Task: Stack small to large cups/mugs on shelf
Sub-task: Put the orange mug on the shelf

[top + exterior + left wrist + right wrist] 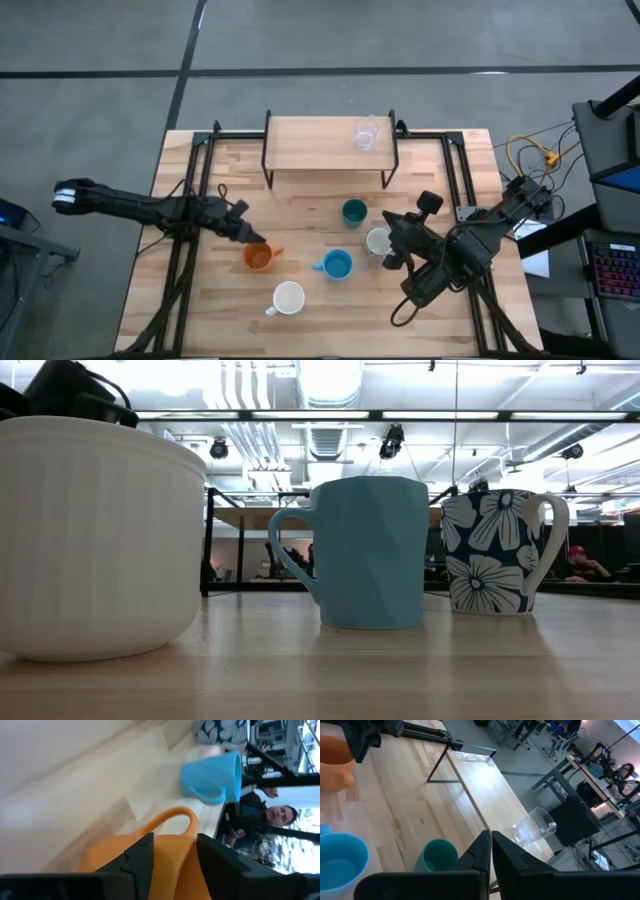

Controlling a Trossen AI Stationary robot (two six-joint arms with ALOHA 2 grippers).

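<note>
The orange mug (260, 258) stands on the table at left of centre, and my left gripper (250, 238) is open around its wall, its handle (184, 816) close to the fingers. The light blue mug (337, 265), the white mug (288, 298), the dark green cup (353, 211) and the flowered grey-white mug (378, 241) stand on their bases on the table. The clear glass (365, 133) stands on the shelf (315, 150). My right gripper (491, 852) hangs shut above the table near the green cup, holding nothing. My left gripper has the orange mug's wall (175, 862) between its two fingers, near the handle. The fingers (142, 857) come slanting down from the table's left. Whether one finger is inside the mug cannot be told. In the high view the mug stands on the table.
The low view shows the white mug (95, 535) close to the near edge, with the blue mug (370, 550) and the flowered mug (500, 550) behind it. Black metal rails (200, 170) run along both sides of the table. Bare tabletop lies in front of the shelf.
</note>
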